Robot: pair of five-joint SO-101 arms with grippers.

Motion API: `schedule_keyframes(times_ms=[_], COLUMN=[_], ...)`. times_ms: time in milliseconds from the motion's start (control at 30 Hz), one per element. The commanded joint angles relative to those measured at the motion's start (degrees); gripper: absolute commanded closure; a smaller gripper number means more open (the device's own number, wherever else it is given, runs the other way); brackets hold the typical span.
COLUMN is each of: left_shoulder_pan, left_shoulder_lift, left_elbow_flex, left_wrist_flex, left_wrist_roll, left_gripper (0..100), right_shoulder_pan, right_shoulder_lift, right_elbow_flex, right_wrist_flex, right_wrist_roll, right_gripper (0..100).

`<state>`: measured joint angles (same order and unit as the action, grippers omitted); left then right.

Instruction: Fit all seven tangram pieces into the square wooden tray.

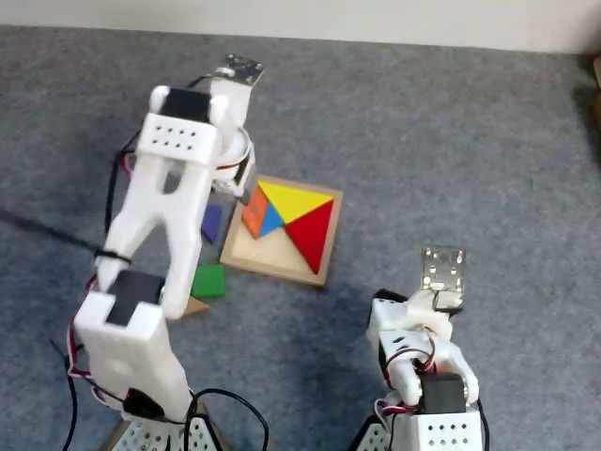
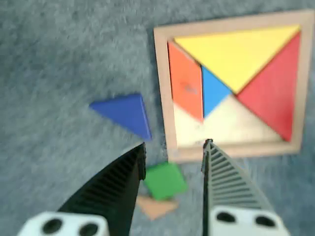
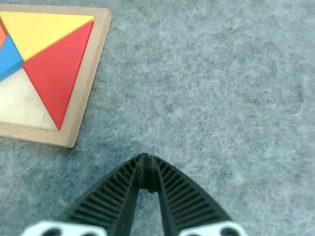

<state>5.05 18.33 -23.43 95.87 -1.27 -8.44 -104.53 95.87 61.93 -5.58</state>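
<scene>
Four of seven pieces seated in tray (image 2: pixel 165 98).
My left end effector (image 2: pixel 174 145) half open by green square (image 2: pixel 165 181); blue triangle (image 2: pixel 125 112), tan triangle (image 2: pixel 155 206) also loose, left of tray. Right end effector (image 3: pixel 147 160) pinched closed, empty.

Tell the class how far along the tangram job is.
Done: the yellow triangle, red triangle, orange piece and light blue triangle lie in the wooden tray. In hand: nothing; the left gripper is open near the tray, the right gripper shut over bare carpet. To do: the green square, dark blue triangle and tan piece lie outside the tray.
</scene>
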Motion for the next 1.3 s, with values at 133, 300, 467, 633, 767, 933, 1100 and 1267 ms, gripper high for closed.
schedule_keyframes(times_ms=[133,300,467,633,767,933,1100,1267], left_shoulder_pan=[-0.84,-0.75,-2.42,-7.34,-10.07,-10.42,-10.24,-10.07], left_shoulder_lift=[-19.91,-32.31,-41.10,-42.15,-38.11,-29.14,-20.70,-13.05], left_elbow_flex=[20.70,41.27,57.71,64.92,69.05,69.41,61.85,54.99], left_wrist_flex=[2.81,-7.12,-14.86,-20.75,-27.69,-35.34,-33.41,-29.80], left_wrist_roll=[-9.58,-10.20,-7.21,-6.15,-6.15,-6.07,-2.73,-1.58], left_gripper=[81,79,70,71,71,71,71,77], right_shoulder_pan=[0.75,0.75,0.75,0.75,0.75,0.75,0.75,0.75], right_shoulder_lift=[-0.66,-0.66,-0.66,-0.66,-0.66,-0.66,-0.66,-0.66], right_elbow_flex=[8.04,8.04,8.04,8.04,8.04,8.04,8.04,8.04], right_wrist_flex=[-0.04,-0.04,-0.04,-0.04,-0.04,-0.04,-0.04,-0.04], right_wrist_roll=[-0.44,-0.44,-0.44,-0.44,-0.44,-0.44,-0.44,-0.44], right_gripper=[99.4,99.4,99.4,99.4,99.4,99.4,99.4,99.4])
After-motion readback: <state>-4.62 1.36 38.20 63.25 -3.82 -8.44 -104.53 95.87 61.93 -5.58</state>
